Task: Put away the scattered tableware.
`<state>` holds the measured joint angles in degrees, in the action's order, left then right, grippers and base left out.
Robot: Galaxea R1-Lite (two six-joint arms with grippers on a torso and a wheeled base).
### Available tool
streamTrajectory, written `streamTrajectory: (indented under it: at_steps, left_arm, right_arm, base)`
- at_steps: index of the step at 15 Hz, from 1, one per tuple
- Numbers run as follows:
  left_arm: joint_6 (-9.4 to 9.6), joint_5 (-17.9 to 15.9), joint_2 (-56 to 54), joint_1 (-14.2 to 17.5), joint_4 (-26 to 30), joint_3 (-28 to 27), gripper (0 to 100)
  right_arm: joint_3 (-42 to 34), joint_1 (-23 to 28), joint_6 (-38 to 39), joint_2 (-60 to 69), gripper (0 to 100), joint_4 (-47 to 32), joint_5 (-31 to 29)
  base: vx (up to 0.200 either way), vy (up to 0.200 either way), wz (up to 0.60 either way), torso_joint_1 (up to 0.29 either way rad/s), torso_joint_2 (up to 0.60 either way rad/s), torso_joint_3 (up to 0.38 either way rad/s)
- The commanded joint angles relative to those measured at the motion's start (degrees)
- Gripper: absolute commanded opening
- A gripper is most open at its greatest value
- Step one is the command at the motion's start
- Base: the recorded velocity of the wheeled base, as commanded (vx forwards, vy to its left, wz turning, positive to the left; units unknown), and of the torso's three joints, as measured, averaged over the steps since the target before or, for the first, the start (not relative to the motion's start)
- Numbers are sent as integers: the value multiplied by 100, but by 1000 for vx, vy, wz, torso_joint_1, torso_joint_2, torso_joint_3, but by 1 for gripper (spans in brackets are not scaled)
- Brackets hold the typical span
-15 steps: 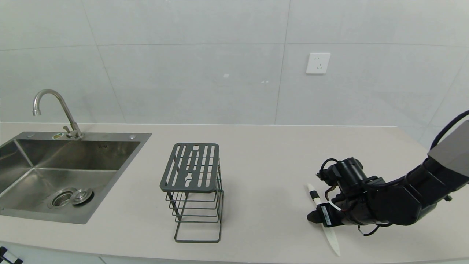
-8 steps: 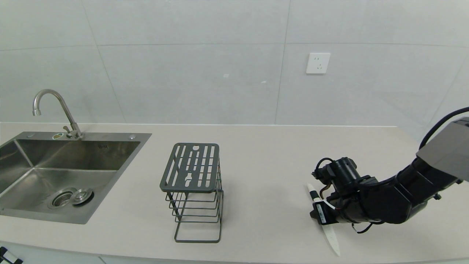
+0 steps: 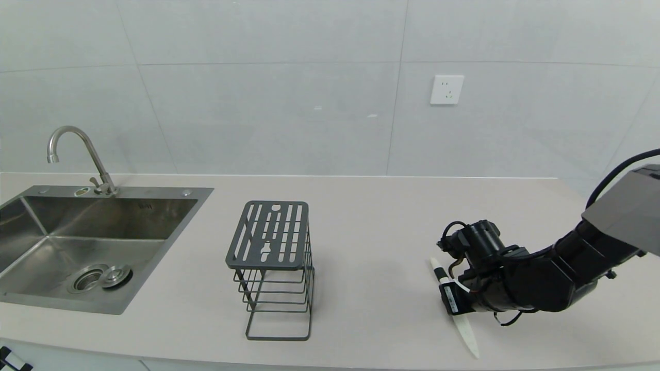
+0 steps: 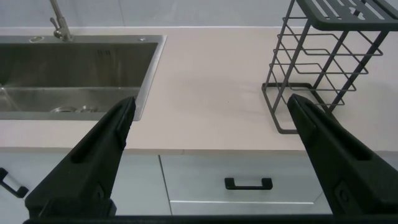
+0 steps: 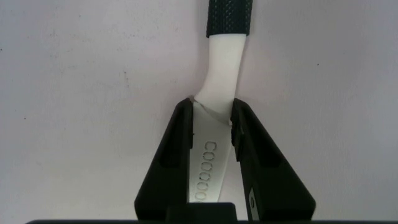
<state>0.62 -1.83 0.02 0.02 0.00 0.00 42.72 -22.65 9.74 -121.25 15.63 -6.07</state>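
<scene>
A white knife (image 3: 460, 320) with a black grip band lies on the pale counter at the front right, blade tip toward the front edge. My right gripper (image 3: 452, 301) is low over it. In the right wrist view that gripper (image 5: 213, 107) is shut on the knife's (image 5: 224, 62) white blade just below the handle, with a black finger (image 5: 177, 146) pressed on each side. The dark grey wire rack (image 3: 268, 257) stands mid-counter, empty. My left gripper (image 4: 211, 102) hangs open in front of the counter's edge, holding nothing, with the rack (image 4: 323, 62) off to one side.
A steel sink (image 3: 103, 216) with a curved tap (image 3: 77, 154) takes up the counter's left end. Bare counter lies between the rack and the knife. A wall socket (image 3: 447, 89) sits on the tiled wall. Below the counter front is a drawer with a black handle (image 4: 248, 183).
The right gripper has shifted slightly toward the knife's handle, and the finger that stuck out beside the blade has drawn in. The knife has barely moved.
</scene>
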Motion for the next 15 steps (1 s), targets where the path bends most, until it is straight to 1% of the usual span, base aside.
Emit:
streamTrajectory:
  at_steps: [1, 2, 3, 4, 6, 7, 8, 10, 11, 12, 14, 15]
  left_arm:
    - [-1, -2, -2, 6, 0, 0, 100]
    - [-1, -2, -2, 6, 0, 0, 100]
    - [-1, 7, -2, -2, 0, 0, 100]
    - [-1, -2, -2, 6, 0, 0, 100]
    - [-1, -2, -2, 6, 0, 0, 100]
    - [-1, -2, -2, 6, 0, 0, 100]
    - [-1, -2, -2, 6, 0, 0, 100]
    - [-1, -2, -2, 6, 0, 0, 100]
    - [-1, 7, -2, 6, -9, 0, 100]
    - [-1, 7, -2, 6, 0, 0, 100]
    - [-1, 7, 6, 6, 0, 0, 100]
    - [-1, 7, -2, 6, 0, 0, 100]
  right_arm:
    - [167, 77, -447, 611, 0, 63, 36]
    - [176, 94, -517, 743, 0, 133, 150]
    - [149, 112, -570, 857, 0, 362, 326]
    - [70, 173, -684, 919, 0, 801, 475]
    - [-123, 340, -1194, 919, 0, 1847, 704]
    - [-88, 437, -1343, 919, 0, 2129, 836]
    - [9, 507, -1493, 927, 0, 2287, 1047]
    - [272, 586, -1923, 1059, 0, 2348, 1495]
    - [475, 613, -2398, 1147, 0, 2322, 1987]
    - [633, 604, -2767, 1182, 0, 2304, 2286]
    - [773, 428, -3163, 1261, 0, 2296, 2435]
    - [773, 419, -3180, 1270, 0, 2296, 2435]
  base:
    - [0, 0, 0, 0, 0, 0]
    - [0, 0, 0, 0, 0, 0]
    - [0, 0, 0, 0, 0, 0]
    - [0, 0, 0, 0, 0, 0]
    - [0, 0, 0, 0, 0, 0]
    - [0, 0, 0, 0, 0, 0]
    - [0, 0, 0, 0, 0, 0]
    - [0, 0, 0, 0, 0, 0]
    - [0, 0, 0, 0, 0, 0]
    - [0, 0, 0, 0, 0, 0]
    - [0, 0, 0, 0, 0, 0]
    - [0, 0, 0, 0, 0, 0]
